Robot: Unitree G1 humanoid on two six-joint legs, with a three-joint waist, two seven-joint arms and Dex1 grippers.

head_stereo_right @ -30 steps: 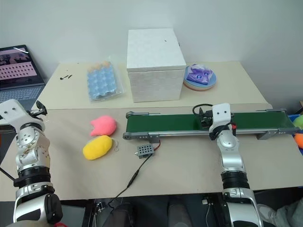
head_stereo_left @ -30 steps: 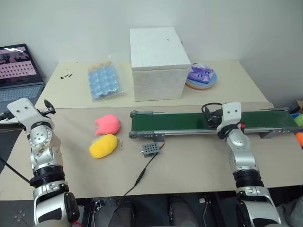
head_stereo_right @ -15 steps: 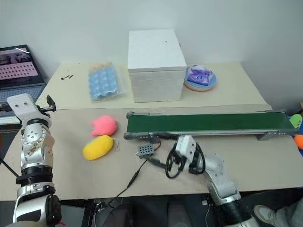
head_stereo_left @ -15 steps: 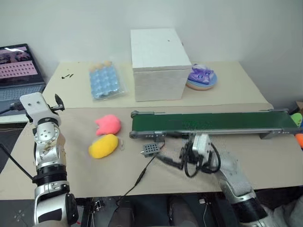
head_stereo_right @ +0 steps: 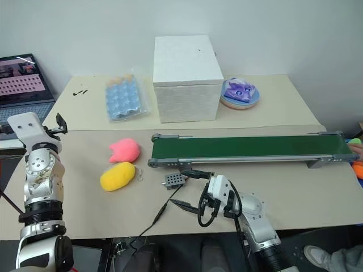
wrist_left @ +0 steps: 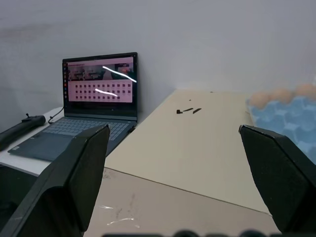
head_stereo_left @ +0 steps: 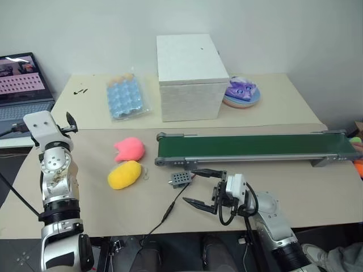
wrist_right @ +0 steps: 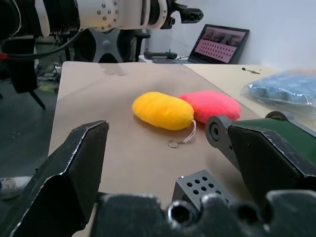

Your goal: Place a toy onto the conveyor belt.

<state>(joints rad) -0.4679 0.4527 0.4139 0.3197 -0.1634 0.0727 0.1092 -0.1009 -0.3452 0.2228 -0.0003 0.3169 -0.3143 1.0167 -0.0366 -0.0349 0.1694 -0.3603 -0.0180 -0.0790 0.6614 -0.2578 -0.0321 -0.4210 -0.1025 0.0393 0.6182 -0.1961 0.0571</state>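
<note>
We're at the reach step, nothing grasped yet. Yellow toy (head_stereo_left: 124, 174) lies on the table (head_stereo_left: 283, 102) just beside the pink plush (head_stereo_left: 130, 149), off the near-left end of the conveyor belt (head_stereo_left: 255, 145), not on it. Our right gripper (head_stereo_left: 202, 188) hangs low over the table near the small grey box (head_stereo_left: 179, 179), jaws wide and empty, pointing toward the toy but well apart from it. Our left gripper (head_stereo_left: 67, 123) sits raised at the table's left edge, jaws wide, empty. Next move, we judge: bring the left gripper rightward from the table's edge, straddle the toy, close, then lift onto the belt.
</note>
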